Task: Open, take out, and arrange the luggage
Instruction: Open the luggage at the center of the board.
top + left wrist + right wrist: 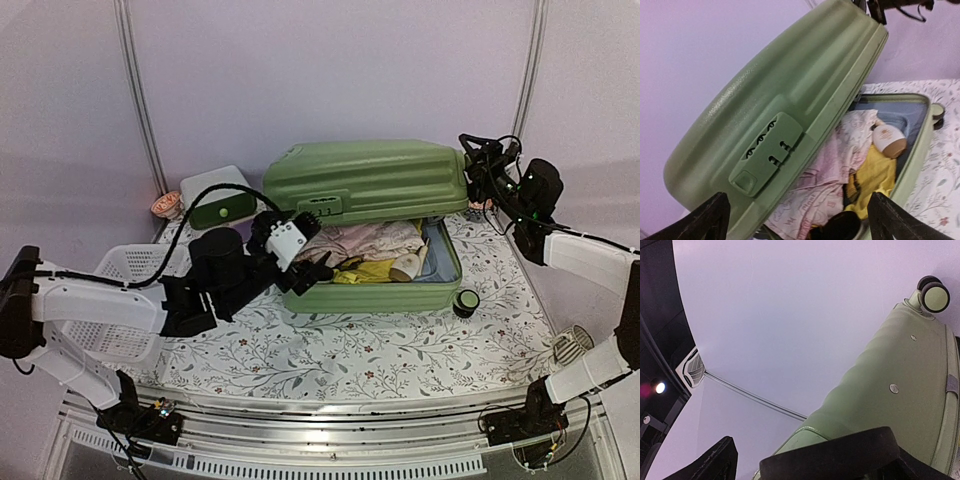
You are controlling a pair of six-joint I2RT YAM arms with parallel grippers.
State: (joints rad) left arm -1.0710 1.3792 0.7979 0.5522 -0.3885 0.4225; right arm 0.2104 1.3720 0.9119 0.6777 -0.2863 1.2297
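Observation:
The light-green luggage (370,180) lies in the middle of the table with its ribbed lid half raised; it also shows in the left wrist view (790,75) and the right wrist view (900,390). Inside are pink clothing (840,160), yellow clothing (875,175), a white-and-tan bottle (888,139) and a black item (840,227). My left gripper (305,258) is open and empty at the front left corner, its fingers spread wide before the lock (767,150). My right gripper (475,160) is open at the lid's right end, one finger (830,455) against the lid's edge.
A white perforated basket (120,300) stands at the left under my left arm. A white-and-green box (218,205) and a small pinkish item (168,205) are at the back left. A small dark jar (465,302) stands right of the luggage. A white ribbed object (572,345) lies at the right edge.

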